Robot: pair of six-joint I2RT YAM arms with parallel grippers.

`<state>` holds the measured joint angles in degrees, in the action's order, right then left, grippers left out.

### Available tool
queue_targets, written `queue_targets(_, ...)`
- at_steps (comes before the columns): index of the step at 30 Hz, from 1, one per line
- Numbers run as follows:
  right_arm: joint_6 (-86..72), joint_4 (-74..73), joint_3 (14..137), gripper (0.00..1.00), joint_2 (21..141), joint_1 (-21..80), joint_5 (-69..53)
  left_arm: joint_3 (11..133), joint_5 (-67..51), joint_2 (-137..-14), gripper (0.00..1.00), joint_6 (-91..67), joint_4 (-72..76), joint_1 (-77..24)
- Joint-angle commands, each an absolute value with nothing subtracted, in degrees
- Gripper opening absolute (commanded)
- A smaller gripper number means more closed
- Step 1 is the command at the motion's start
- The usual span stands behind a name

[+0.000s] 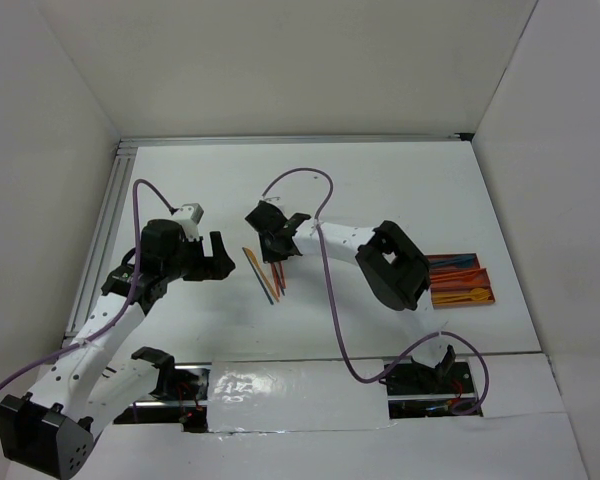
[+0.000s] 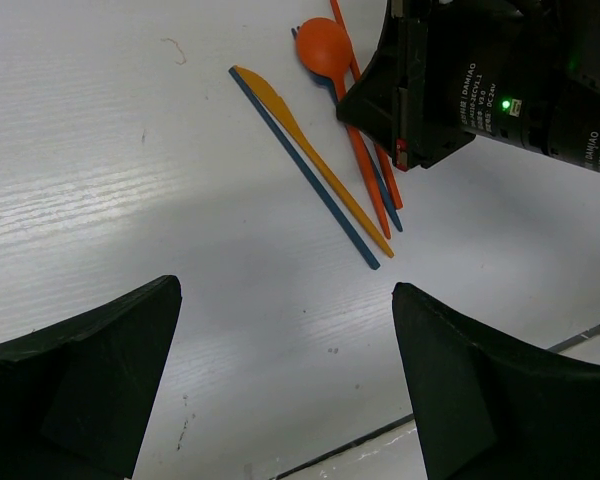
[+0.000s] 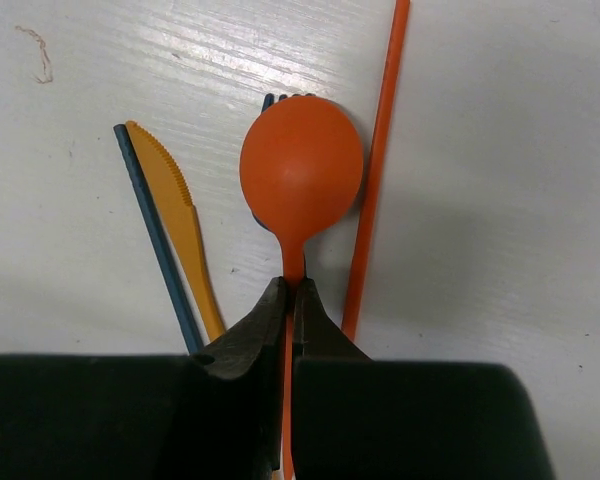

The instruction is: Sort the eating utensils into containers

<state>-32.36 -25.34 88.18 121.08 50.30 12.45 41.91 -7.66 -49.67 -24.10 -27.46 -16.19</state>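
Showing only from its wrist, right pincer (image 3: pixel 292 296) clamps orange spoon (image 3: pixel 301 180)

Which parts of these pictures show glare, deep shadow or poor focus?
Top external: glare patches on the shiny front strip. Left wrist: left claw dark and soft-edged, yellow knife sharp. Right wrist: orange spoon sharp, right claw almost black.

White table (image 1: pixel 380 190), utensils (image 1: pixel 265 280) (partly orange), trays (image 1: pixel 485 280)
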Motion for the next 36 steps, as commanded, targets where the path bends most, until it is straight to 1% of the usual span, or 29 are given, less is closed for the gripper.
queue_targets(1,-32.61,-28.12,89.64,0.0,118.75,50.18,14.94,43.24,-7.56,-49.04,1.0,-23.2,-26.19,-16.26)
queue_targets(6,-35.84,-32.07,89.65,0.0,113.04,47.91,14.77,43.33,-7.47,-49.04,1.0,-23.2,-26.28,-16.26)
queue_targets(7,-36.56,-32.08,88.87,0.0,110.16,46.86,13.81,43.24,-7.38,-49.22,1.0,-23.29,-26.19,-16.43)
queue_targets(11,-38.49,-32.08,84.82,0.0,100.83,39.75,10.38,43.07,-7.73,-49.13,1.0,-23.03,-25.84,-16.26)
queue_targets(15,-40.77,-36.03,79.22,0.0,91.96,33.42,13.18,43.24,-8.26,-49.57,1.0,-22.85,-25.66,-16.35)
queue_targets(17,-43.77,-39.54,75.69,0.0,87.64,28.15,17.13,43.24,-8.35,-49.57,1.0,-22.85,-25.66,-16.26)
queue_targets(18,-48.03,-40.86,73.85,0.0,86.5,25.69,18.44,43.24,-8.52,-49.48,1.0,-22.94,-25.66,-16.35)
queue_targets(19,-49.73,-42.61,70.0,0.0,85.27,23.49,19.33,43.16,-8.44,-49.31,1.0,-23.03,-25.49,-16.26)
queue_targets(20,-50.96,-42.63,67.96,0.0,82.56,18.33,20.73,43.15,-8.61,-49.31,1.0,-22.94,-25.49,-16.26)
queue_targets(21,-55.15,-43.24,65.94,0.0,81.22,15.85,21.44,43.07,-9.05,-49.13,1.0,-22.68,-25.31,-16.35)
queue_targets(23,-58.78,-43.24,60.66,0.0,77.63,11.19,22.67,43.07,-9.23,-49.22,1.0,-22.94,-25.4,-16.35)
queue_targets(24,-60.28,-42.63,57.6,0.0,76.3,6.81,22.68,43.07,-9.14,-49.22,1.0,-22.85,-25.57,-16.35)
queue_targets(26,-59.77,-39.83,54.68,0.0,72.7,2.22,21.46,43.33,-9.23,-49.31,1.0,-23.03,-25.75,-16.35)
queue_targets(27,-59.07,-39.81,53.71,0.0,71.82,-2.33,20.84,43.33,-9.05,-49.31,1.0,-22.94,-25.84,-16.35)
queue_targets(29,-57.84,-39.2,52.47,0.0,70.4,-7.01,20.3,43.24,-9.32,-48.87,1.0,-22.94,-25.84,-16.26)
queue_targets(30,-57.31,-39.2,51.86,0.0,70.4,-11.03,19.78,43.07,-9.23,-48.78,1.0,-23.03,-25.67,-16.26)
queue_targets(34,-56.08,-38.67,50.63,0.0,70.14,-18.36,18.72,43.15,-9.49,-49.13,1.0,-22.94,-25.66,-16.26)
queue_targets(36,-55.38,-36.91,49.22,0.0,70.14,-20.64,15.84,43.07,-9.49,-49.13,1.0,-22.94,-25.58,-16.35)
